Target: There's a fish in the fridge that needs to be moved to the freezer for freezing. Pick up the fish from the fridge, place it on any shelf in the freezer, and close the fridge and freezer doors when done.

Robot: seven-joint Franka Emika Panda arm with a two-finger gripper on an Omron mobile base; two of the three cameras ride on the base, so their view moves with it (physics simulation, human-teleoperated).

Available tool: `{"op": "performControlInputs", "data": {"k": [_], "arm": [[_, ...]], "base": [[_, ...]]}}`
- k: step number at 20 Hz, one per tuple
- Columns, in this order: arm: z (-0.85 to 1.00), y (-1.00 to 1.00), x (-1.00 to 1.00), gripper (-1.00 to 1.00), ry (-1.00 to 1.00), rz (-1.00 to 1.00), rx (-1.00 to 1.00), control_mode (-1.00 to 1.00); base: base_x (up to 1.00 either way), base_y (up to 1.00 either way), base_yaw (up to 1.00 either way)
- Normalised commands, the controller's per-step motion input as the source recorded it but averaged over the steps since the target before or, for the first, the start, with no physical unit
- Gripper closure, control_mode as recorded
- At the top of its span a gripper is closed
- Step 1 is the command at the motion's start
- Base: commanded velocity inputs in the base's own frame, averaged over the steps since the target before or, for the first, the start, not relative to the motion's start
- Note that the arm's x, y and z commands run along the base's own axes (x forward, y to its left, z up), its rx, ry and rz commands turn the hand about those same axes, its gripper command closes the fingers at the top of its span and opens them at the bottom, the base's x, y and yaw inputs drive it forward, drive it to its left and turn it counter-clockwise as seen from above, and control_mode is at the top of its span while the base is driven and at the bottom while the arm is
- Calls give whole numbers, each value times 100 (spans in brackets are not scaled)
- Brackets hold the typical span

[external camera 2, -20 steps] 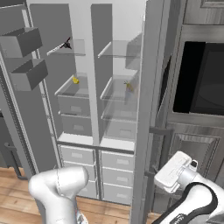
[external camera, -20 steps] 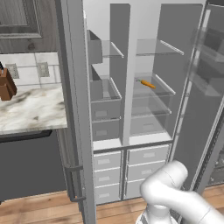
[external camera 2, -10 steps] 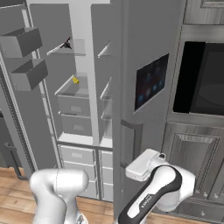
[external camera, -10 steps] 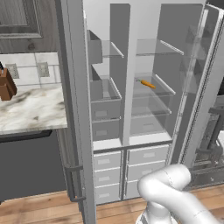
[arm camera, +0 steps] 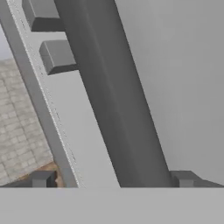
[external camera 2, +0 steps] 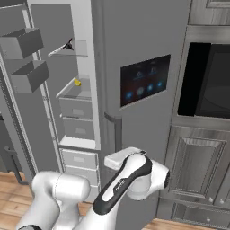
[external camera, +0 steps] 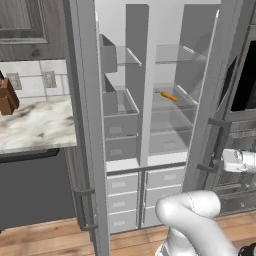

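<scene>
Hand view puts the fridge door's handle (arm camera: 118, 100) between my 2 spread fingertips (arm camera: 41, 178), unclamped, placed for pushing that door (external camera 2: 143, 67) closed.

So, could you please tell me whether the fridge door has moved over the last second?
Yes. The fridge door has swung toward closed, now covering the shelves beside the fixed oven.

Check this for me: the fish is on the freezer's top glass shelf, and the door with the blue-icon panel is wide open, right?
Not quite. In the right base view the fish does lie on the top glass shelf, but the door with the blue-icon panel is swung partway shut across its compartment, not wide open.
</scene>
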Motion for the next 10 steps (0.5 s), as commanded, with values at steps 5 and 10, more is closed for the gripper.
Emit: {"op": "performControlInputs", "data": {"k": [5, 10], "arm": [[2, 100, 45, -100, -11, -3, -3, -100], [4, 89, 57, -100, 14, -6, -9, -100]], "base": [[0, 0, 0], [0, 0, 0]]}}
